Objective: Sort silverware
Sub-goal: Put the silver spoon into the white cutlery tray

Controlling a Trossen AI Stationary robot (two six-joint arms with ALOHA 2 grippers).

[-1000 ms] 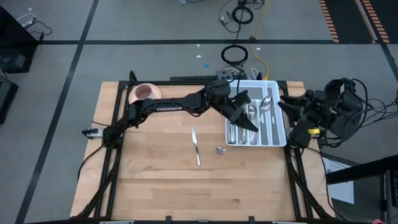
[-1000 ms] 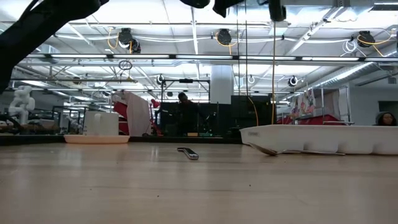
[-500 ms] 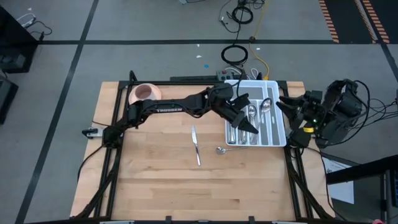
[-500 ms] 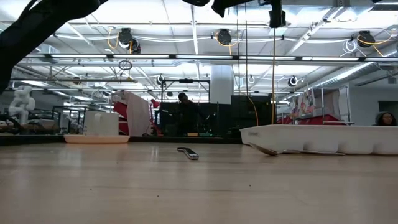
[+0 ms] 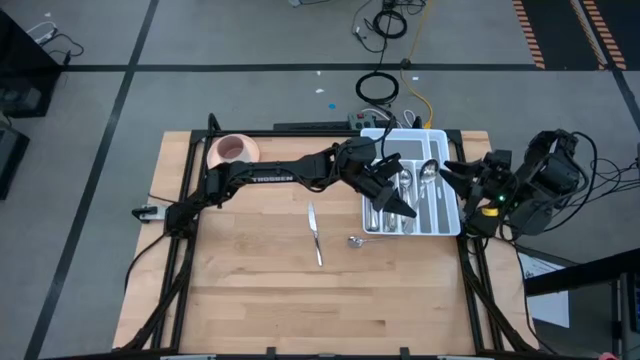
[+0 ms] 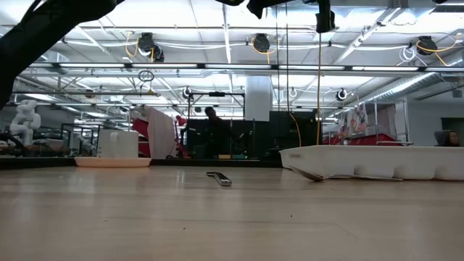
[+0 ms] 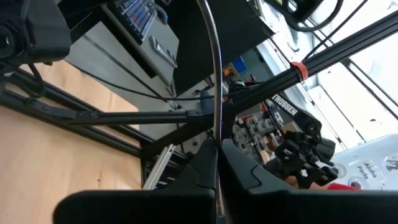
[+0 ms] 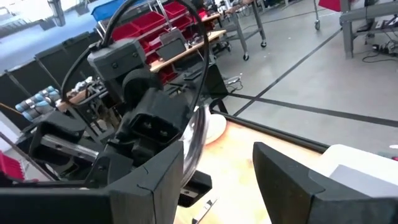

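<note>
Left gripper (image 5: 405,207) is held over the left compartments of the white divided tray (image 5: 450,222), jaws closed on a thin piece of silverware (image 7: 216,93), seen edge-on in the left wrist view; type can't be told. Right gripper (image 5: 448,172) is moving slowly at the tray's right edge, fingers apart, nothing between them.

Tray is set at the table's (image 5: 250,300) far right, close to the right edge. Sorted pieces (image 5: 428,168) are laid in its compartments, long axes near-to-far.

Loose on the table: knife (image 5: 315,233) just left of centre, long axis near-to-far, slightly tilted; spoon (image 5: 356,241) touching the tray's near-left corner, bowl pointed left, handle run right along the near wall.

Pink cup (image 5: 233,149) is at the far-left corner. Near half of the table is open wood; the left side is taken only by the left arm's reach.
</note>
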